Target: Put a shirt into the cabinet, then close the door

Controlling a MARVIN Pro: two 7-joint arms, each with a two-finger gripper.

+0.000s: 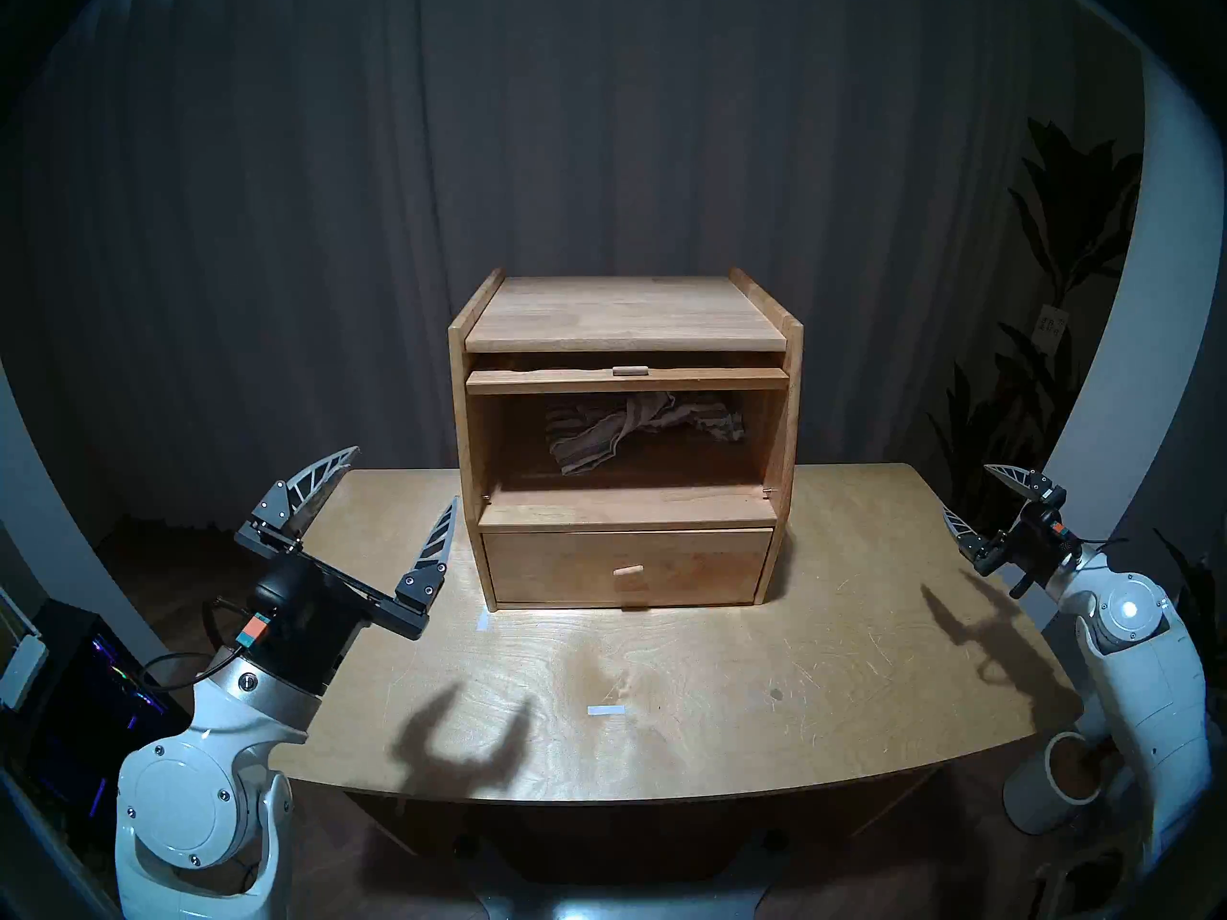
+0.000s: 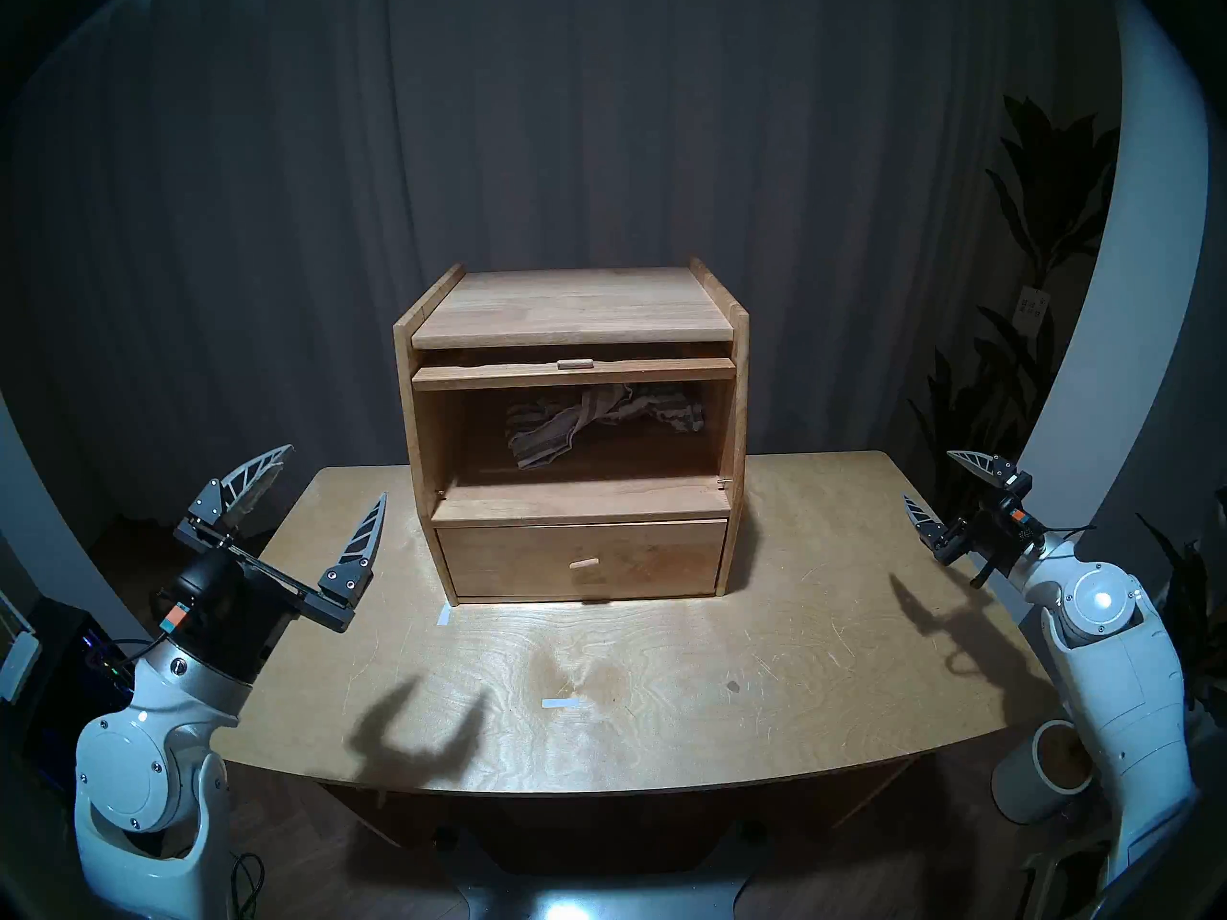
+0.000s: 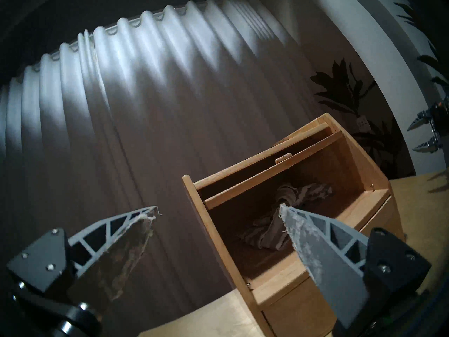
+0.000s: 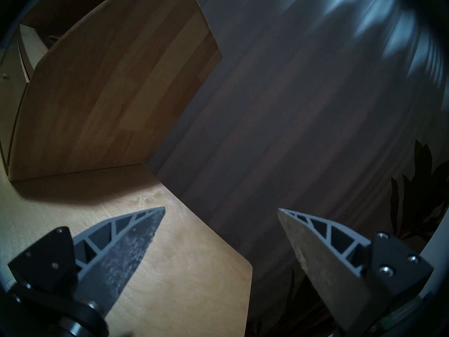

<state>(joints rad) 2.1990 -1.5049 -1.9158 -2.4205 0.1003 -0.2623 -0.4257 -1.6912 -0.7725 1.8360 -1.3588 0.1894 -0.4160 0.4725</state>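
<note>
The light-wood cabinet (image 1: 624, 314) stands at the back middle of the table. Its door (image 1: 627, 381) is raised and lies flat in the slot under the top, so only its front edge and peg handle (image 1: 629, 370) show. The large compartment is open. The grey-and-white striped shirt (image 1: 631, 431) lies crumpled at its back; it also shows in the left wrist view (image 3: 262, 234). My left gripper (image 1: 405, 474) is open and empty, left of the cabinet above the table. My right gripper (image 1: 967, 488) is open and empty at the table's right edge, beside the cabinet's side wall (image 4: 109, 98).
The drawer (image 1: 697, 567) below the compartment is shut. Two white tape marks (image 1: 605, 711) (image 1: 483, 622) lie on the wooden table (image 1: 830, 666). A white cup (image 1: 1056, 786) stands beyond the front right corner. A dark curtain hangs behind, with plants (image 1: 1062, 235) at the right.
</note>
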